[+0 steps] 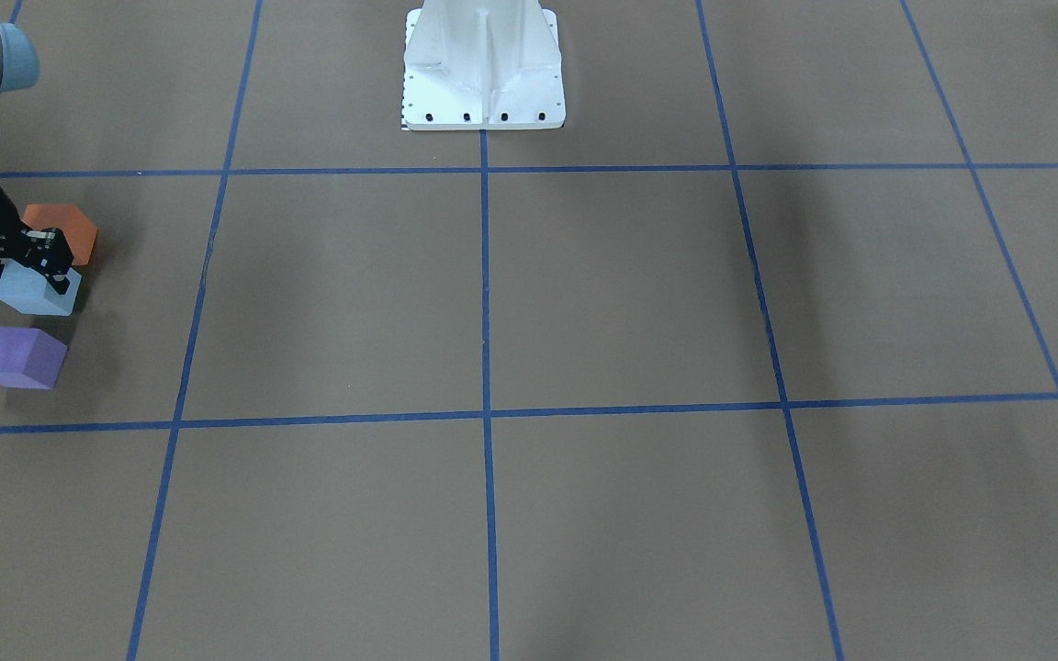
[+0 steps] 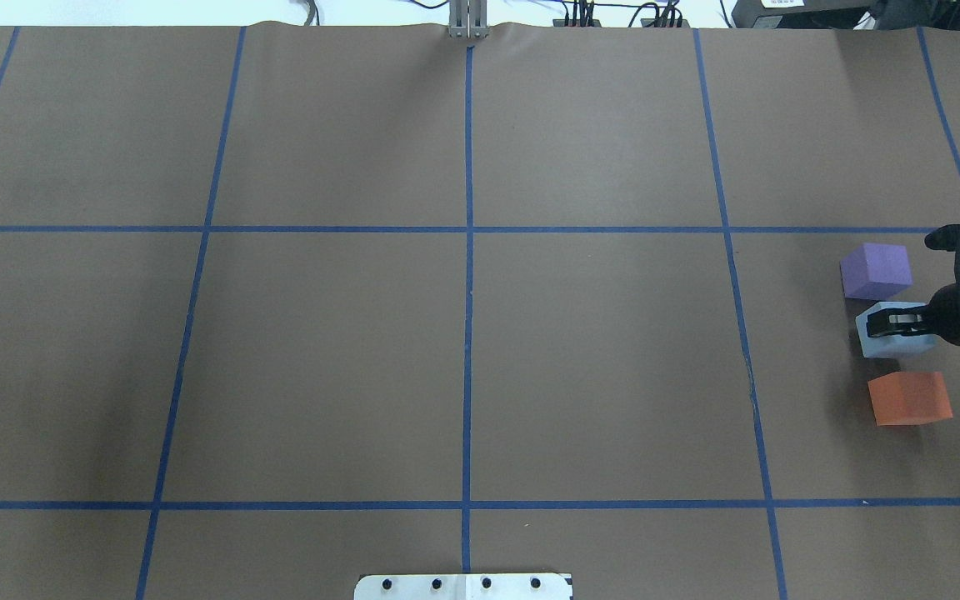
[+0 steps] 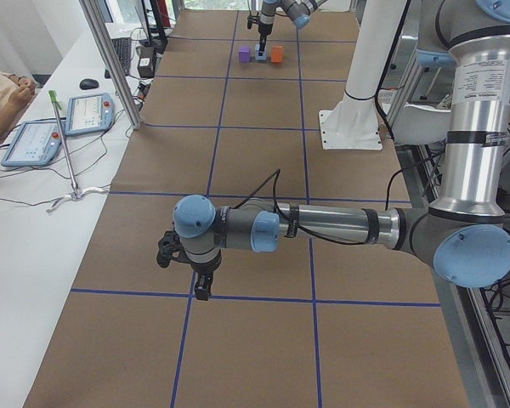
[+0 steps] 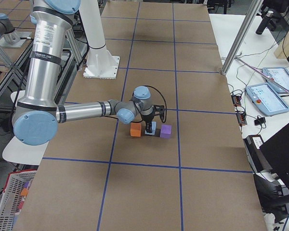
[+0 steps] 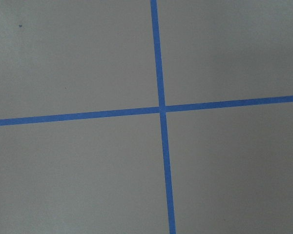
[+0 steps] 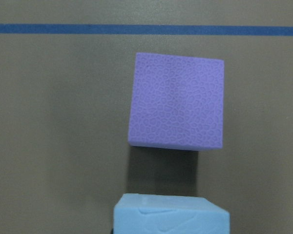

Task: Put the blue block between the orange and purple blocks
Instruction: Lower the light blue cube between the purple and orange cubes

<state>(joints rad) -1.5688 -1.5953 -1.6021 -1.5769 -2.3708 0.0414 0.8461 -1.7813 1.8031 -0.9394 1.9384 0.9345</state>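
The right arm (image 4: pixel 86 109) reached out low and nearly level across the table (image 2: pixel 597 333), its wrist bent so that the right gripper (image 2: pixel 892 321) pointed down at the row of blocks near the table's right end. The left arm (image 3: pixel 340 225) stretched forward over the table at the other end, well apart from the blocks, with the left gripper (image 3: pixel 202 289) pointing down from high above a crossing of blue tape lines (image 5: pixel 161 108). That gripper showed only in the side view, so whether its jaws were wide or narrow could not be told.

The blue block (image 2: pixel 880 343) was held just above the table between the orange block (image 2: pixel 909 398) and the purple block (image 2: pixel 876 269), with a small gap on each side. The right gripper's jaws stood at the blue block's upper part, the fingers lying across its top in the overhead view. They pressed on the block. In the right wrist view the blue block's top edge lay at the bottom of the picture, with the purple block beyond it.

There were three blocks: one blue, one orange and one purple. There were two arms, each with one gripper.
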